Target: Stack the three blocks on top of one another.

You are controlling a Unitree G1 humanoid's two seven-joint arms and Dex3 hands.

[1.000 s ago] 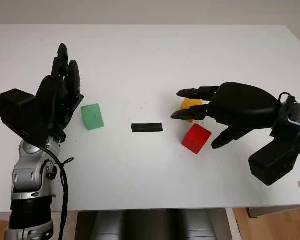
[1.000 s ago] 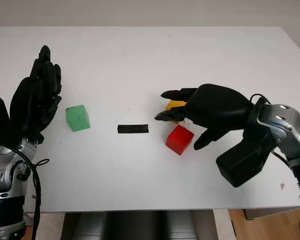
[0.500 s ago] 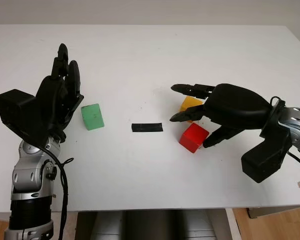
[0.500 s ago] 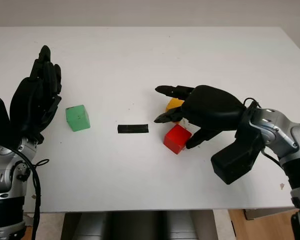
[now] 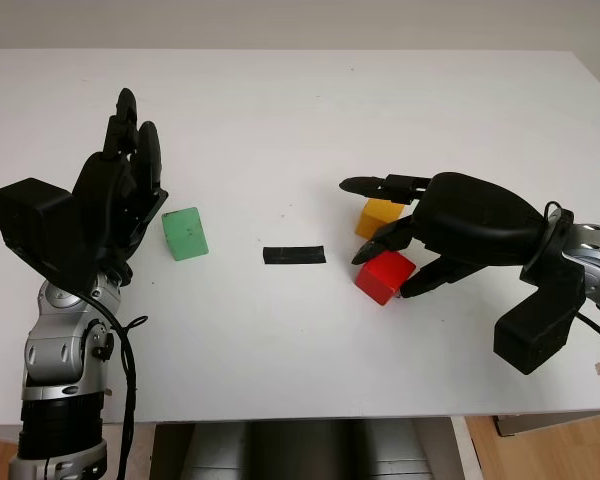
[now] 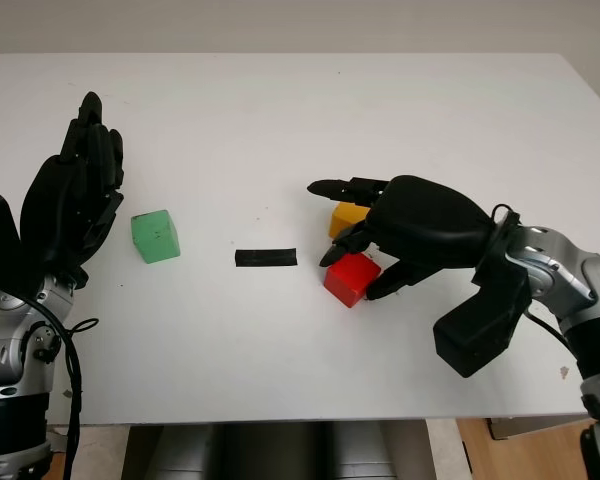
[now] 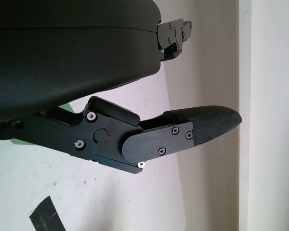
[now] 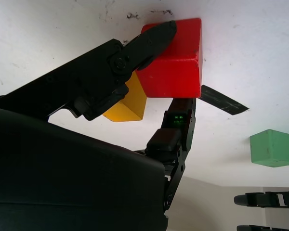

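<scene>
Gripping red block [image 5: 384,275] with right hand [image 5: 450,225], left hand [image 5: 115,195] open beside green block [image 5: 185,233]

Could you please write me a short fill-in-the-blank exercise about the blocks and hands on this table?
1. The right hand closes its fingers around the ____ block.
2. The block lying apart near the left hand is ____ in colour.
3. The yellow block sits just beyond the red one, on the side ____ from the robot.
4. Between the green block and the red block lies a strip of black ____ on the table.

Missing words: red; green; farther; tape
</scene>
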